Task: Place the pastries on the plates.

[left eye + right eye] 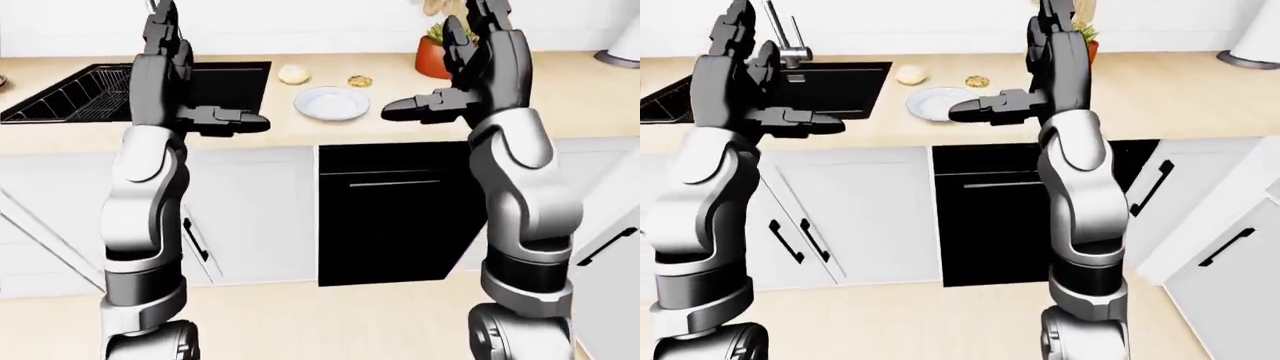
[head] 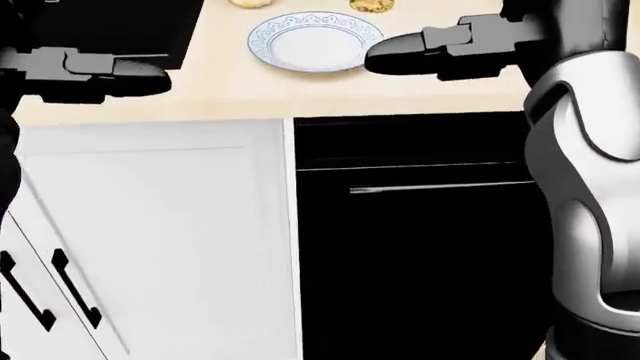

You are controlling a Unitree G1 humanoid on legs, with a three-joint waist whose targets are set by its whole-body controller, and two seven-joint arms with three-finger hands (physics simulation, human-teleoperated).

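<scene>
- Left hand (image 1: 165, 60) is raised upright above the worktop (image 1: 560, 112) near the sink (image 1: 90, 94); fingers point up, thumb juts sideways toward the middle, spread wide, holding nothing.
- Right hand (image 1: 480, 56) mirrors it on the other side, also raised, spread wide and empty; its thumb hangs just beside the plate (image 1: 332, 103) in the left-eye view, though height above the worktop cannot be told.
- Only one plate shows: white, patterned rim, bare, near the worktop's near edge, above the black oven door (image 1: 390, 217).
- Two pastries lie beyond the plate, toward the wall edge of the worktop: a pale round bun (image 1: 293, 73) next to the sink's right edge, and a flatter, golden-brown cookie (image 1: 360, 80) just right of it. Both are apart from the plate and from each other.
- A red pot with a plant (image 1: 432, 52) stands behind the right hand, partly hidden.
- Judgement: neither pastry is placed yet; the task is at its start.
- Handling, judged: the bun is likely light and soft, so pinch it gently across its sides, thumb against two fingers, to avoid crushing.
- The cookie looks thin, stiff and crumbly; take it by opposite edges, low to the worktop. It may slide rather than lift.
</scene>
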